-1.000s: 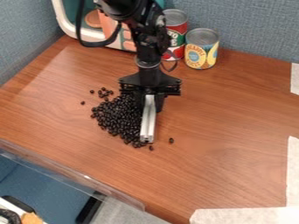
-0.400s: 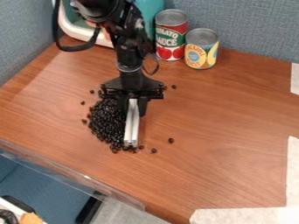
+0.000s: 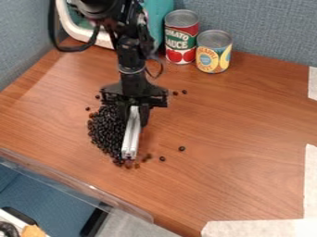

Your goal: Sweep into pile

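The black gripper (image 3: 134, 110) hangs over the left middle of the table, shut on a long silver bar (image 3: 131, 134) that slants down toward the front. Along the bar's left side lies a dense pile of dark beans (image 3: 106, 132). A few beans (image 3: 147, 158) sit by the bar's front end on its right. Two single beans (image 3: 182, 148) lie farther right, and a couple more beans (image 3: 180, 92) lie behind, right of the gripper. Part of the pile is hidden behind the gripper and bar.
Two cans, a tomato can (image 3: 180, 39) and a yellow-labelled can (image 3: 213, 52), stand at the back near the blue partition. A teal and white toy (image 3: 162, 14) is behind the arm. A clear strip (image 3: 80, 185) edges the table at front left. White paper (image 3: 260, 227) lies at front right.
The gripper and bar have moved left and slightly toward the front. The pile has shifted left and become narrower, while some beans now lie on the bar's right side.
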Robot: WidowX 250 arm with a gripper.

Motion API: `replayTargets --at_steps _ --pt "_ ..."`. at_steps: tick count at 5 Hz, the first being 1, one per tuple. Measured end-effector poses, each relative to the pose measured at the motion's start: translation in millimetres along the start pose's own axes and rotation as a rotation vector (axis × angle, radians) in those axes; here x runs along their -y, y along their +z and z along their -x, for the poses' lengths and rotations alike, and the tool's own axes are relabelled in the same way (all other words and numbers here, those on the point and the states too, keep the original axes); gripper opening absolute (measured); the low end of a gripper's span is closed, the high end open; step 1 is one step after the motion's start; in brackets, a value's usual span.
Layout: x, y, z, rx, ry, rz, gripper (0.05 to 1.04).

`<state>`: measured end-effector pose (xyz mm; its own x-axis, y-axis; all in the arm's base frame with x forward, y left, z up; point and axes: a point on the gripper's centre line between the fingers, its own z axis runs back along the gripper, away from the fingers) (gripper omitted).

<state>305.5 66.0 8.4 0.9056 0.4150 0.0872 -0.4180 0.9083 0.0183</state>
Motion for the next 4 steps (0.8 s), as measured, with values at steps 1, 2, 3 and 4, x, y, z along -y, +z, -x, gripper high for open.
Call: replayTargets --at_steps 1,2,3,4 --pt "8 18 -7 0.018 -0.026 0.017 0.37" --pt "32 29 -13 0.037 -0.09 0.044 0.37" --pt "75 33 -23 0.056 -0.172 0.098 0.37" --pt "120 16 -20 0.018 -0.269 0.112 0.37"
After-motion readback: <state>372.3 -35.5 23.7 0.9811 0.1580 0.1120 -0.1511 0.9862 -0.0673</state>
